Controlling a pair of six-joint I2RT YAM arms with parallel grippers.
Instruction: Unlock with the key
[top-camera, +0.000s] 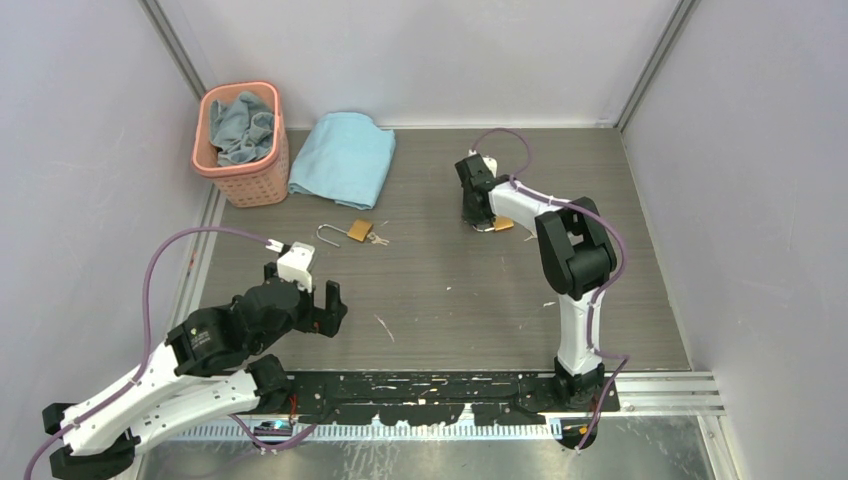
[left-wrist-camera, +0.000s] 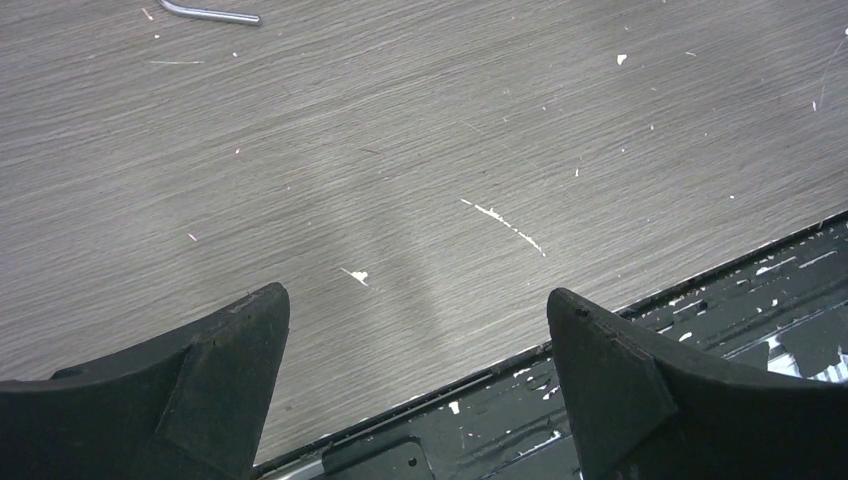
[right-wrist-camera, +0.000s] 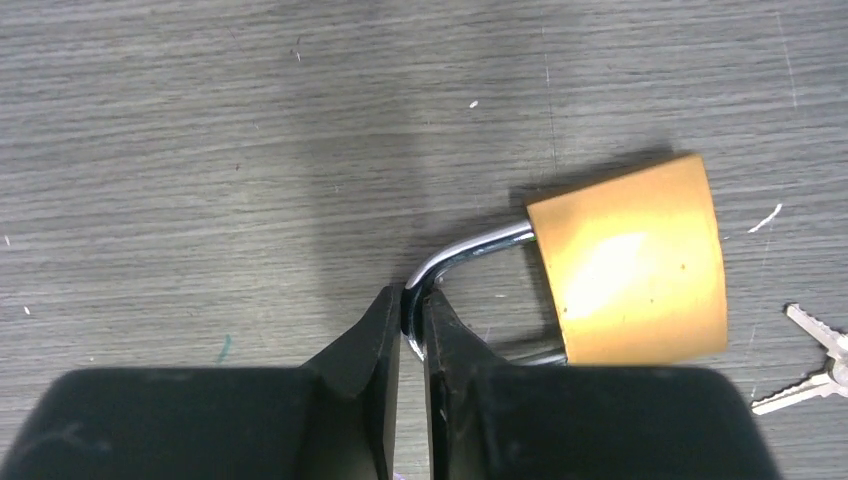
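Low over the padlock (right-wrist-camera: 625, 265), right tool (right-wrist-camera: 410, 308)

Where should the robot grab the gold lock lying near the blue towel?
Probably take the padlock by its brass body, coming straight down, fingers squeezing its two narrow sides. It lies flat, so the body is the thickest part. Its thin shackle pokes out left and keys sit at its right, so avoid those ends. The open left gripper is free; the right gripper pinches the other padlock.

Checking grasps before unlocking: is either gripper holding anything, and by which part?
The right gripper pinches the padlock by the bend of its shackle. The left gripper is open, holding nothing.
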